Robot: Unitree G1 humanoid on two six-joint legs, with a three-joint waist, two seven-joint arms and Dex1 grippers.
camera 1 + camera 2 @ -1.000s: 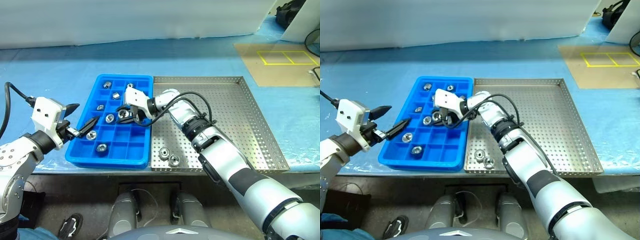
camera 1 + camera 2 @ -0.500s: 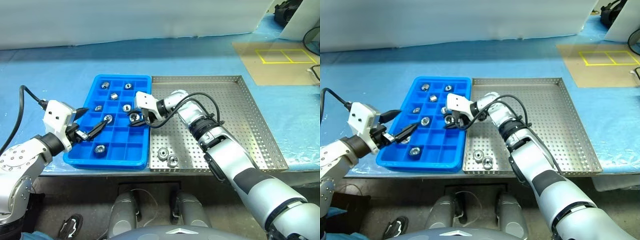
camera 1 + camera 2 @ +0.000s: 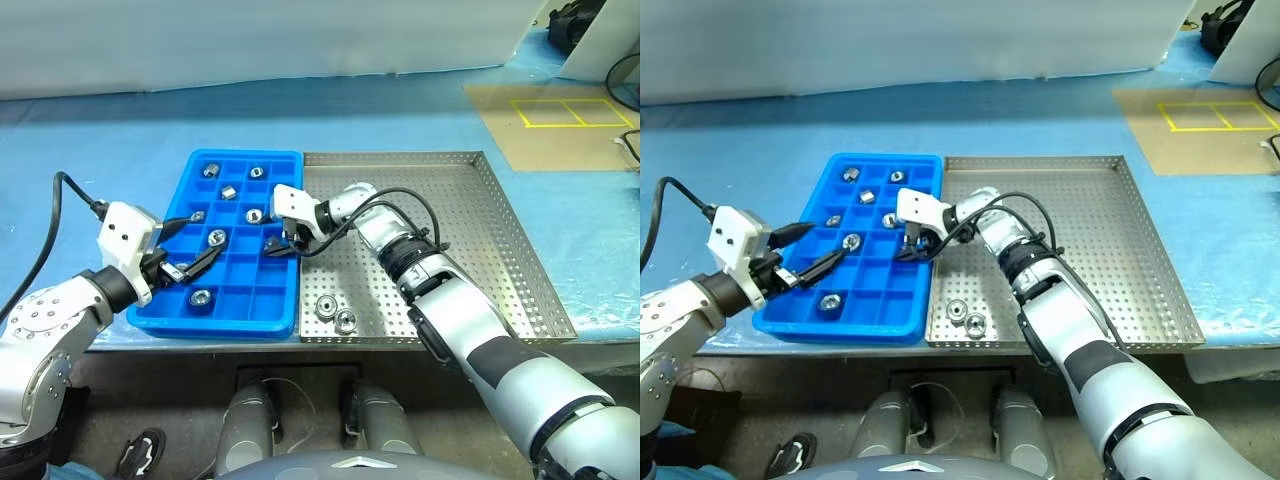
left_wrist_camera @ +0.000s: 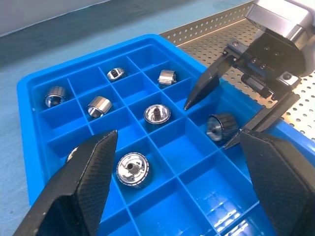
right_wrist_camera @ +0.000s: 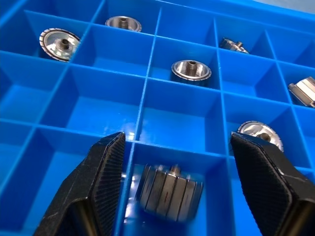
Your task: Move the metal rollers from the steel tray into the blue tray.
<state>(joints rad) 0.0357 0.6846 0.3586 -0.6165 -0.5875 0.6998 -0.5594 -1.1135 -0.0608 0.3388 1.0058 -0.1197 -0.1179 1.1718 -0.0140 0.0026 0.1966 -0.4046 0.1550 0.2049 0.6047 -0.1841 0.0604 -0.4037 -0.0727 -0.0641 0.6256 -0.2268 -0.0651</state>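
R gripper [image 3: 283, 243] hangs over the blue tray [image 3: 290, 158], at its edge nearest the steel tray [image 3: 520, 235], about mid-length. Jaws spread apart, nothing betw. them. A roller [image 5: 170, 192] lies on its side in the compartment right under the jaws, clear of both fingers [image 5: 103, 167]; L wrist view shows the same roller [image 4: 221, 126] just off one fingertip, not gripped.

L gripper [image 3: 185, 245] sits over the opposite long edge of the blue tray, about mid-length, jaws wide, empty. A roller [image 4: 132, 169] rests in the compartment betw. its fingers [image 4: 86, 177], untouched.

Blue tray lies alongside the steel tray's left rim, the two touching or nearly so. Other rollers in separate compartments: two at the far end [image 3: 210, 169] and [image 3: 257, 172], one [image 3: 229, 191] just behind those, one [image 3: 254, 215] mid-tray, one [image 3: 217, 237] near the L fingers, one [image 3: 201, 297] close to the front edge.

Steel tray: two rollers [image 3: 327, 306] and [image 3: 346, 321] side by side near its front-left corner, rest of perforated floor bare. Both trays sit on a blue-covered tabletop [image 3: 120, 130].
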